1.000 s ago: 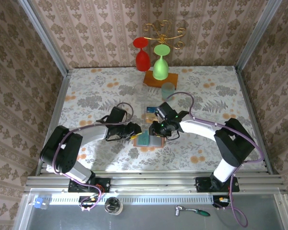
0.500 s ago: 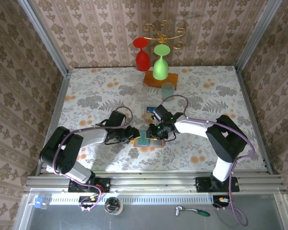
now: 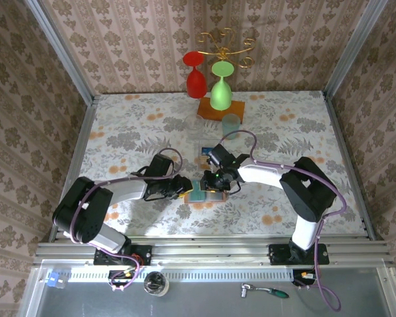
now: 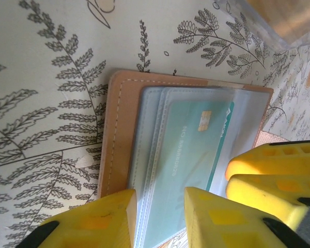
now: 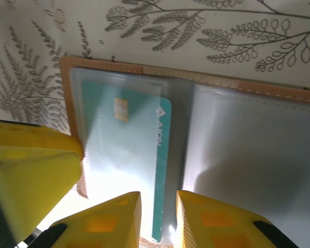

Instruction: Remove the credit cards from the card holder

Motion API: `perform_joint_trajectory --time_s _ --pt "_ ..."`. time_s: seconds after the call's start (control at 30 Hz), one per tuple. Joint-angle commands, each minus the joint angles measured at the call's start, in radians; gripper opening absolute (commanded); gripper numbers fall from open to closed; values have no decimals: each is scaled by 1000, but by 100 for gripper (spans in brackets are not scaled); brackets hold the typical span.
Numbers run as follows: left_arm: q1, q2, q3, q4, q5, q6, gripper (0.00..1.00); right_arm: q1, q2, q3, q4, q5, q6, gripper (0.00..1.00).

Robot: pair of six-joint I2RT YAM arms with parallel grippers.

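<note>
On the floral tablecloth (image 3: 119, 139), my left gripper (image 4: 160, 201) and right gripper (image 5: 157, 204) have closed in, jaws narrowed, on the open card holder (image 4: 113, 134). Its teal credit card (image 5: 124, 150) stays sleeved. Whether either grips, I cannot tell.

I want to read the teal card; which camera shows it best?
Right wrist: the teal card is close, chip and logo plain. Left wrist shows it partly behind yellow fingers; the top view, a teal speck.

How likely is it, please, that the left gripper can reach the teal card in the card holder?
Probably yes: the left gripper hangs over the card holder, the teal card right ahead under a clear sleeve.
</note>
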Motion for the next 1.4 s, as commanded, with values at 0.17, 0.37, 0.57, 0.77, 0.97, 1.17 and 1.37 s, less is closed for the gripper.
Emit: perform_joint_trajectory --time_s 0.17,0.37,0.57,0.77,0.97,1.17,1.37 --pt "-6 -26 24 -57 -27 4 30 4 38 -22 -17 52 -25 26" --pt "-6 -35 60 -102 -38 22 29 4 3 -16 -22 56 -26 26" --pt "-24 -37 152 -264 -113 104 27 4 -43 -3 -34 60 -28 27" --pt "-27 4 170 -243 -99 109 22 1 -61 6 -32 64 -25 27" --pt "-34 43 171 -216 -86 105 11 -3 -55 5 -10 40 -15 25" --pt "-35 62 148 -175 -76 93 10 -7 -44 1 4 27 -11 25" --pt "-34 75 127 -153 -70 85 9 -10 -24 5 20 10 -6 25"
